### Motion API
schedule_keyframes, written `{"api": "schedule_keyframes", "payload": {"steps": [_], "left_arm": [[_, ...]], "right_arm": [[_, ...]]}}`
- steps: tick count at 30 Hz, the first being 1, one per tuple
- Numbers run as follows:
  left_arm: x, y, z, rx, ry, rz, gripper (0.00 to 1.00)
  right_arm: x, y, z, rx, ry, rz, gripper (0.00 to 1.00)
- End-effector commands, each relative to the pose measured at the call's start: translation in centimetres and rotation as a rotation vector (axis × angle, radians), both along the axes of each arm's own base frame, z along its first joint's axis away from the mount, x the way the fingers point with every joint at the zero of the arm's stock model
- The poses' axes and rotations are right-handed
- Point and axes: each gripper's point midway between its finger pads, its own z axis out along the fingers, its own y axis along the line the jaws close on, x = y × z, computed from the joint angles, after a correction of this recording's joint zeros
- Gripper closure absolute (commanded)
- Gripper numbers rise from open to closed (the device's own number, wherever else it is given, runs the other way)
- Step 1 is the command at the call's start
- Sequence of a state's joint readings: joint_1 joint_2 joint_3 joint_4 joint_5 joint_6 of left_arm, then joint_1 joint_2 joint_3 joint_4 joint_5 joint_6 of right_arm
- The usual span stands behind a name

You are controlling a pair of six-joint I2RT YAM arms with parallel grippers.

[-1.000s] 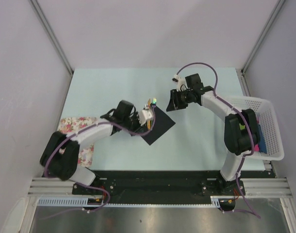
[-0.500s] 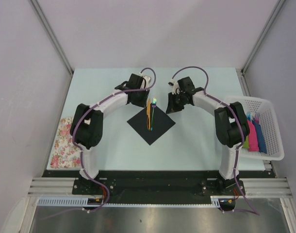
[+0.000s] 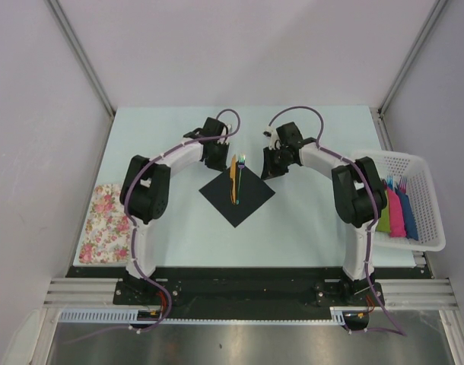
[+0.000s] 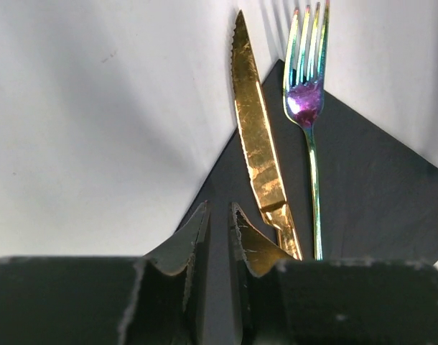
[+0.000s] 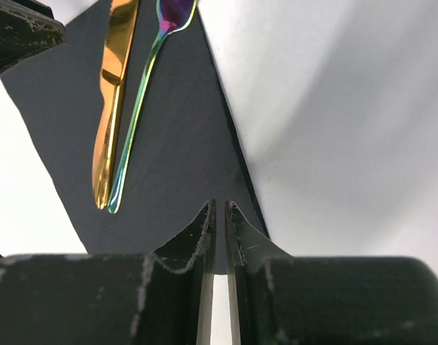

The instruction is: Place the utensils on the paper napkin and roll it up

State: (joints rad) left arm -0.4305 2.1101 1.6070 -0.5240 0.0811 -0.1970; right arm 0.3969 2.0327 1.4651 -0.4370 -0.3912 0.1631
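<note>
- My left arm (image 3: 177, 157) has swung round to the far left edge of the black napkin (image 3: 255, 196); my right arm (image 3: 323, 157) has hardly shifted.
- The napkin lies flat, knife (image 4: 256, 136) and fork (image 4: 310, 100) side by side on it: placing looks done.
- My left gripper (image 4: 217, 210) stands a slit apart and my right gripper (image 5: 220, 206) is all but closed; whether either pinches paper I cannot tell.
- Next: a sure pinch, then rolling over knife and fork.

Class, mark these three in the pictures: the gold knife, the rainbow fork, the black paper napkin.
gold knife (image 4: 256, 136): left wrist view, middle of the blade.
rainbow fork (image 4: 304, 102): left wrist view, purple neck below the tines.
black paper napkin (image 3: 251, 200): top external view, bare part right of the cutlery.
</note>
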Motion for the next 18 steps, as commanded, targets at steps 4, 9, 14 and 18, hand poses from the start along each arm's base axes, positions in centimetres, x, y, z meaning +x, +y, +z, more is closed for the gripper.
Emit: {"api": "schedule_keyframes", "payload": {"steps": [4,9,14,18], "left_arm": [[1.4,-0.8,0.7,-0.081,0.008,0.037,0.83],[1.5,-0.6,-0.5,-0.079,0.037,0.052,0.83],[1.7,-0.8,-0.9,-0.087,0.048,0.055,0.83],[1.6,-0.7,-1.8,-0.072,0.072,0.058,0.82]], "right_arm": [[1.3,0.4,0.7,-0.006,-0.044,0.004,0.86],[1.4,0.4,0.5,-0.021,-0.048,0.004,0.86],[1.4,0.3,0.0,-0.036,-0.046,0.008,0.86],[1.3,0.3,-0.2,-0.044,-0.047,0.012,0.86]]}}
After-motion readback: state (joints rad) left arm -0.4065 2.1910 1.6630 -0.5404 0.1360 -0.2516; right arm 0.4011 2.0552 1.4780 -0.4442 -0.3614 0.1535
